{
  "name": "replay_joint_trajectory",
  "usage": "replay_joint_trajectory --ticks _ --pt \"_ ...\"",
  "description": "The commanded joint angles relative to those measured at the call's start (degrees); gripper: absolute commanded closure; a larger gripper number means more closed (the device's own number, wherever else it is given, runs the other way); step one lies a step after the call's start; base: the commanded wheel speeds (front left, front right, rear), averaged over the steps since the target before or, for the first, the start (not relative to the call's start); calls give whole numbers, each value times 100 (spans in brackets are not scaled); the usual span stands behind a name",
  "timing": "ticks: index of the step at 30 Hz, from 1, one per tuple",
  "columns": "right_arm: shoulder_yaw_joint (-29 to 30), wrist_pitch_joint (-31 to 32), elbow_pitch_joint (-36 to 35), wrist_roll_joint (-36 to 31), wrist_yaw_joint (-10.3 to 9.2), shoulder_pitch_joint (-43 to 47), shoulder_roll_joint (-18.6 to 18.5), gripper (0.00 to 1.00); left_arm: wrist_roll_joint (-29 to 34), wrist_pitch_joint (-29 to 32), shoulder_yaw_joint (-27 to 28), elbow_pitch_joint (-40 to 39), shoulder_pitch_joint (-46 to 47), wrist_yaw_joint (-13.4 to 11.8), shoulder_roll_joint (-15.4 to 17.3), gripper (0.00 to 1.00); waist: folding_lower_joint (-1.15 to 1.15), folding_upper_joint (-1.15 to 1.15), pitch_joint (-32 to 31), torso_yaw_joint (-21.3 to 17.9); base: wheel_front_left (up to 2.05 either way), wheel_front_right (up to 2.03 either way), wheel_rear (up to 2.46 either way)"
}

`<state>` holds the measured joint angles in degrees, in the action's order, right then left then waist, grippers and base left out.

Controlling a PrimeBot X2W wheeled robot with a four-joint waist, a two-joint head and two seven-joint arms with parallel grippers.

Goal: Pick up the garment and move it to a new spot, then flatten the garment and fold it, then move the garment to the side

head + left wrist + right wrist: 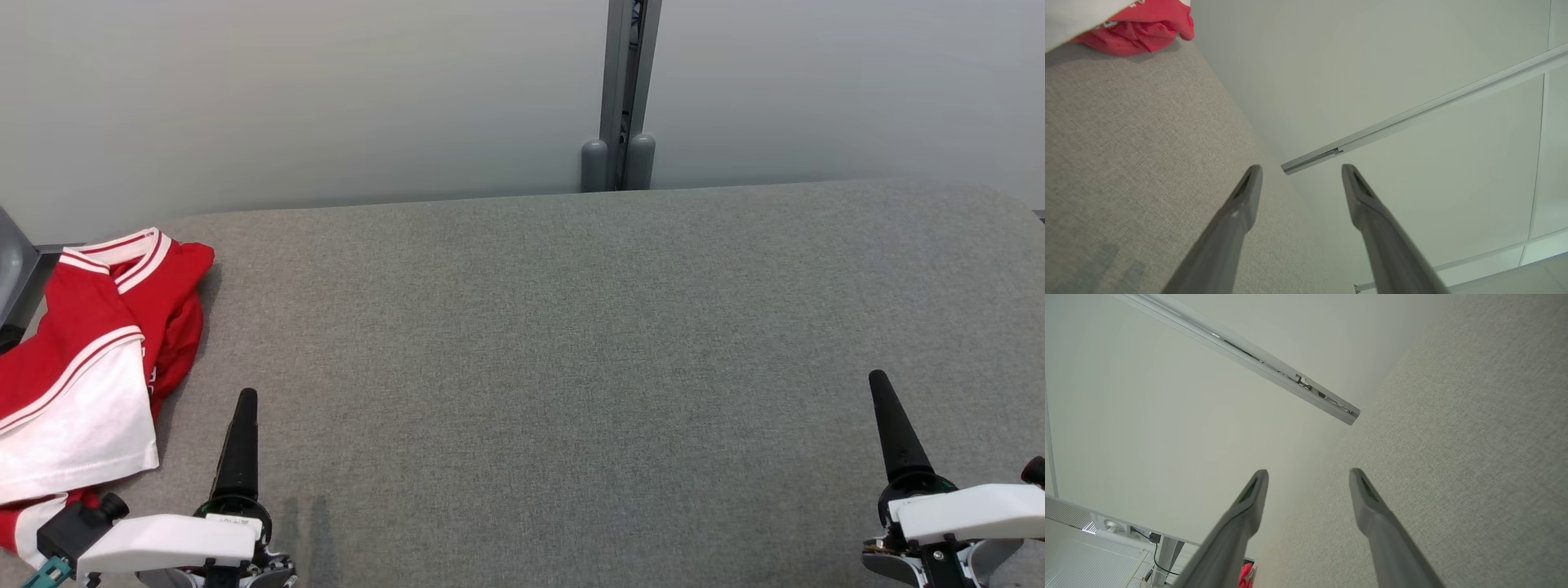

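Observation:
A red garment (90,343) with white panels and striped trim lies crumpled at the left end of the grey fabric table (571,327), partly past the head view's left edge. My left gripper (246,400) hovers just right of it, apart from the cloth. In the left wrist view its fingers (1301,171) stand open and empty, with the garment (1139,28) at the top left. My right gripper (880,380) hangs over the table's right end, far from the garment. It is open and empty in the right wrist view (1308,475), where a red scrap of the garment (1246,575) shows far off.
Pale wall panels rise behind the table's far edge, with a grey metal post (624,90) at the middle. A dark grey object (12,261) stands beyond the table's left end. The table's far right corner is rounded.

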<state>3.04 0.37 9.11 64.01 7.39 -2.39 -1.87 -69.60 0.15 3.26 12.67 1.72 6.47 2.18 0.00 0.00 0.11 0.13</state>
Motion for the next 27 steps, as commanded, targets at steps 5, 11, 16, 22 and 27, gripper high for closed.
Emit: replay_joint_trajectory --ticks 5,11,16,22,27 --pt "-78 -155 -213 -729 7 7 -62 0 705 -132 -42 -144 2 -97 50 0 0 0 -4 1 0 0 0" --pt "-118 -265 -229 -1253 7 59 -66 0 1204 -239 -84 -166 -43 -109 51 0 0 0 -7 7 0 0 0" --pt "-171 -369 -235 -1725 8 83 -72 0 1624 -343 -99 -196 -78 -81 53 0 0 0 -5 11 0 0 0" --pt "-196 -486 -248 -2257 8 108 -77 0 2117 -458 -89 -230 -140 -40 56 0 0 0 -8 12 0 0 0" --pt "-217 -579 -269 -2669 9 145 -81 0 2528 -554 -94 -260 -203 -28 58 0 0 0 -9 20 0 0 0"
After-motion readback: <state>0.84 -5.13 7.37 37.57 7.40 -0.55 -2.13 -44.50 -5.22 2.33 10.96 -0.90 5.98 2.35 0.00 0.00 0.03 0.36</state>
